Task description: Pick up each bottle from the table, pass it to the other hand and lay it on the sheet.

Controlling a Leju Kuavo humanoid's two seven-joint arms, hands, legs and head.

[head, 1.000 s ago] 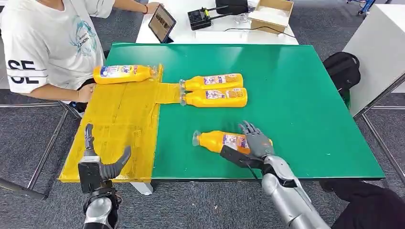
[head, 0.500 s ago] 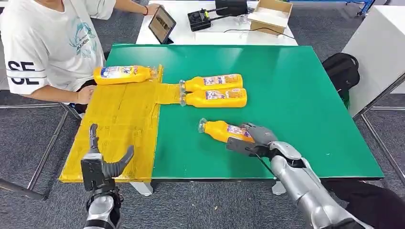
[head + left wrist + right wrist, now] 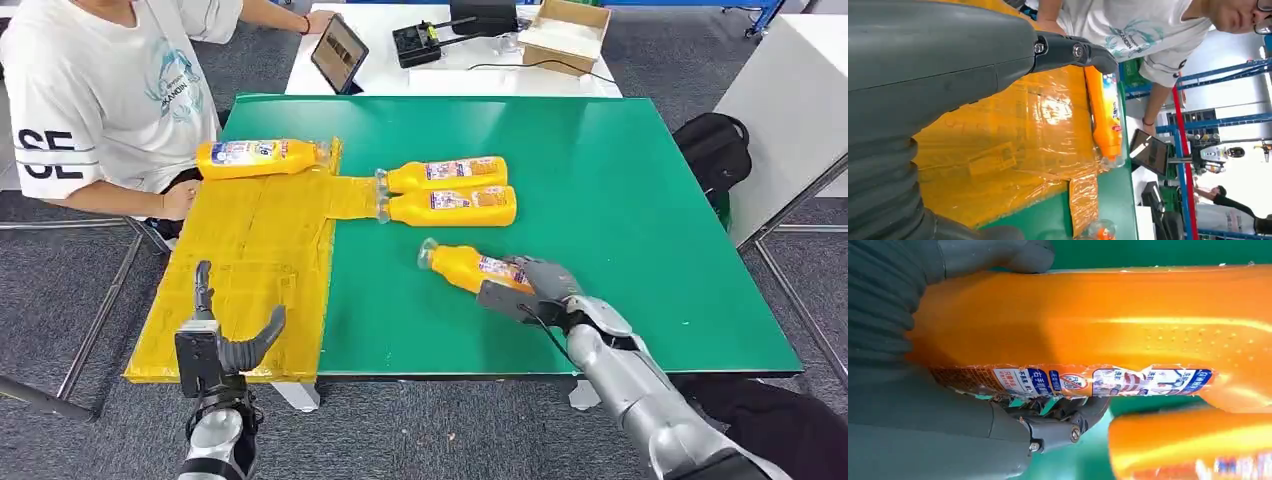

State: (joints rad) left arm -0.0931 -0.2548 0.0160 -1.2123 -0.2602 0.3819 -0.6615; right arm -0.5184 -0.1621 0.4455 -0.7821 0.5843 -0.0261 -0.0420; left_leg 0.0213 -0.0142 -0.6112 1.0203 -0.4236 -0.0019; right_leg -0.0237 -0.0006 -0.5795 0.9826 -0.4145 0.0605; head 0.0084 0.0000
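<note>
R hand (image 3: 537, 287) grasps the near bottle (image 3: 468, 268) round its base end, fingers wrapped over the body; in the R wrist view the thumb (image 3: 998, 255) sits on one side of the bottle (image 3: 1108, 320) and the dark fingers (image 3: 1058, 425) curl under the label. Bottle is tilted, cap end pointing toward the yellow sheet (image 3: 250, 260), body lying over the green table (image 3: 620, 200), just off the sheet's edge. Can't tell if it's lifted clear of the table. Two more bottles (image 3: 445, 190) lie side by side beyond it, caps touching the sheet's narrow strip. A 4th bottle (image 3: 260, 157) lies on the sheet's far edge, next to a seated person (image 3: 100, 100). L hand (image 3: 215, 340) hovers off the sheet's near edge, fingers spread apart, holding nothing
</note>
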